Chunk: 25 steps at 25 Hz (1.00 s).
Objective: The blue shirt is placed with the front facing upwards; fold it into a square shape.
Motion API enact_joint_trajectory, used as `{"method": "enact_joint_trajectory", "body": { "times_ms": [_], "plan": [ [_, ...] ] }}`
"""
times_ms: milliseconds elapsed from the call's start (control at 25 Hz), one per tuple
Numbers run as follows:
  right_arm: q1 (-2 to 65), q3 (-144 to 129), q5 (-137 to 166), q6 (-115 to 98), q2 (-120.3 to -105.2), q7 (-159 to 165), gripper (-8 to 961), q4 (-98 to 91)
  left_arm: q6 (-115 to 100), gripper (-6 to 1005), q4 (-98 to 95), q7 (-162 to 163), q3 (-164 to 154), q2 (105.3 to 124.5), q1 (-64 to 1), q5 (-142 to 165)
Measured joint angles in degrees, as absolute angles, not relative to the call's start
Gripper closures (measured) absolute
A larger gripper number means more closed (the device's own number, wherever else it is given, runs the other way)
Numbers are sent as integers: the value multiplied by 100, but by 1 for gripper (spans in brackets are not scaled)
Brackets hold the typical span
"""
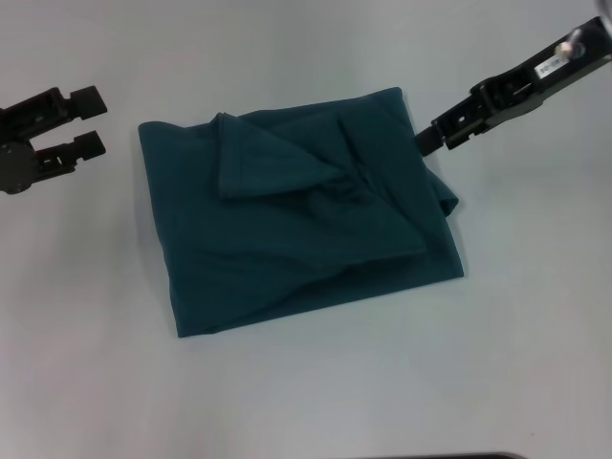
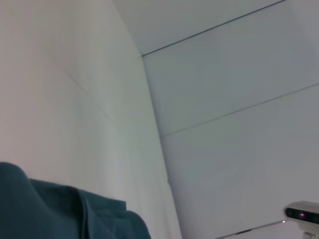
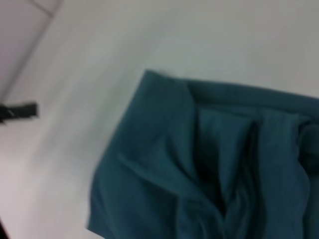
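Note:
The blue shirt lies folded into a rough rectangle in the middle of the white table, with a triangular flap and creases on top; its lettering and collar label are hidden. It also shows in the left wrist view and the right wrist view. My left gripper is open and empty, left of the shirt's far left corner and apart from it. My right gripper is at the shirt's far right corner, its tip right at the cloth's edge.
The white table surrounds the shirt on all sides. A small grey camera-like device shows in the left wrist view. A dark part of the left gripper shows far off in the right wrist view.

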<state>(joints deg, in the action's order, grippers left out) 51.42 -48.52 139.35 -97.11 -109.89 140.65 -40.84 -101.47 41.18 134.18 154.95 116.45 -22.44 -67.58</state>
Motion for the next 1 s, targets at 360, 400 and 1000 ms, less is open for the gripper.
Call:
{"method": "enact_joint_trajectory", "body": {
  "times_ms": [360, 400, 1000],
  "plan": [
    [5575, -5320, 14616, -8908, -11552, 14080, 358, -4101, -10201, 112, 4122, 13342, 15545, 11647, -2192, -6879],
    [5591, -5356, 14623, -8827, -11628, 14065, 358, -4101, -10202, 112, 4122, 13339, 15551, 11649, -2190, -6879],
    [5590, -5878, 14598, -8117, -11974, 14049, 358, -3865, -10177, 112, 4061, 13280, 15637, 11698, -2233, -6891]
  ]
}}
